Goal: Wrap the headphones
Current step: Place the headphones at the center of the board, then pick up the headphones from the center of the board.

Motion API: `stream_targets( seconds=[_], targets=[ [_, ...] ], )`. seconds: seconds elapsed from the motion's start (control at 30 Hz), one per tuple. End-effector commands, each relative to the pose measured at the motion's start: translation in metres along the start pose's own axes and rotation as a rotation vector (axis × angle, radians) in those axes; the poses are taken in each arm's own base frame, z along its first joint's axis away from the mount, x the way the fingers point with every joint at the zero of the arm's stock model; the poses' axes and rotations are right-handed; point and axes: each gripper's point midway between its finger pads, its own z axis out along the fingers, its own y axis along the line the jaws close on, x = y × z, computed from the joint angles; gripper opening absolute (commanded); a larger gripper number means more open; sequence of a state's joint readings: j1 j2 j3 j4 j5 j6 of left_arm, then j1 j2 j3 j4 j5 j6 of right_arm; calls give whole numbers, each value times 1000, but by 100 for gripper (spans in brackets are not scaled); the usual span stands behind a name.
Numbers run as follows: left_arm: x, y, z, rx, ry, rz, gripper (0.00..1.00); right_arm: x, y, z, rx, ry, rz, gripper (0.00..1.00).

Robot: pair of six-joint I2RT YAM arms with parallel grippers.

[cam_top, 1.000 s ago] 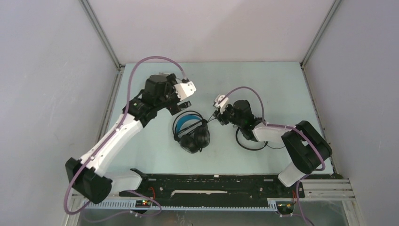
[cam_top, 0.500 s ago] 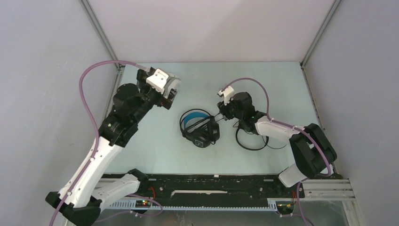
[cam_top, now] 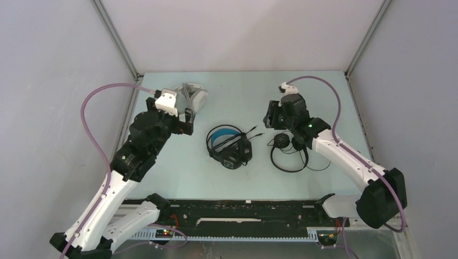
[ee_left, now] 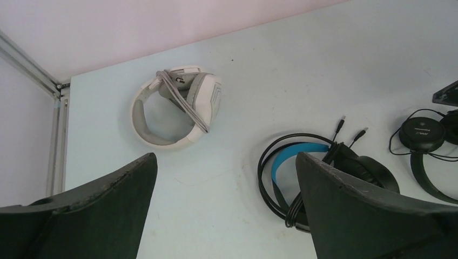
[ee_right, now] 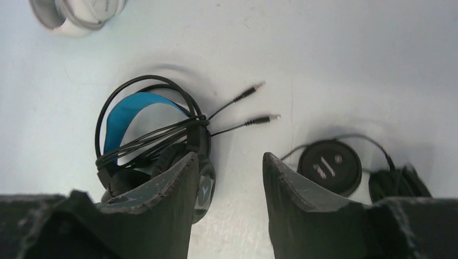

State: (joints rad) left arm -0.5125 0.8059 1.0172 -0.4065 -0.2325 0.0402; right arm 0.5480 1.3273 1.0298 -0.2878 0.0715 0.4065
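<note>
Three headphones lie on the pale table. The white-grey set (cam_top: 194,97) (ee_left: 178,105) lies at the back left with its grey cable wound round it. The black set with blue lining (cam_top: 229,147) (ee_left: 324,162) (ee_right: 146,129) lies in the middle, its cable looped across the band and two plugs (ee_right: 259,102) pointing right. The slim black set (cam_top: 289,152) (ee_right: 329,167) lies to its right with loose cable around it. My left gripper (cam_top: 187,122) (ee_left: 224,159) hangs wide open between the white and blue sets. My right gripper (cam_top: 269,118) (ee_right: 229,155) hovers open and empty between the two black sets.
Metal frame posts (cam_top: 121,51) and grey walls close in the table (cam_top: 237,86) on the left, back and right. A black rail (cam_top: 243,210) with the arm bases runs along the near edge. The left arm's purple cable (cam_top: 89,113) arcs out toward the left wall.
The right gripper let go of the blue-lined set's cable, then rose and drew back to the right. The left arm pulled away to the left. The blue-lined set shifted slightly right.
</note>
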Motion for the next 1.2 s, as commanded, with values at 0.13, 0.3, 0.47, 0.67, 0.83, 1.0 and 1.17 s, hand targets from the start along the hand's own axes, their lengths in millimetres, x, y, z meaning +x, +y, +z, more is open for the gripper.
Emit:
stream_targets(
  seconds=[0.13,0.3,0.47,0.67,0.83,1.0,1.17],
  targets=[
    [0,-14,-13,85,-96,-35,100,50,-18,-34,115,188,18,53],
    [5,-22,-15,118,-104,4,100,97,-10,-23,59,262,-221,53],
    [8,-14,-18,70,-105,21,100,125,-10,-7,15,288,-244,53],
    [5,-17,-21,81,-120,24,99,146,-26,4,81,318,-314,53],
    [5,-14,-22,70,-123,29,98,163,-33,7,106,354,-289,53],
    [4,-16,-22,80,-127,29,98,171,-41,14,133,368,-274,53],
    [5,-17,-23,87,-130,30,97,185,-50,22,155,403,-237,51]
  ],
)
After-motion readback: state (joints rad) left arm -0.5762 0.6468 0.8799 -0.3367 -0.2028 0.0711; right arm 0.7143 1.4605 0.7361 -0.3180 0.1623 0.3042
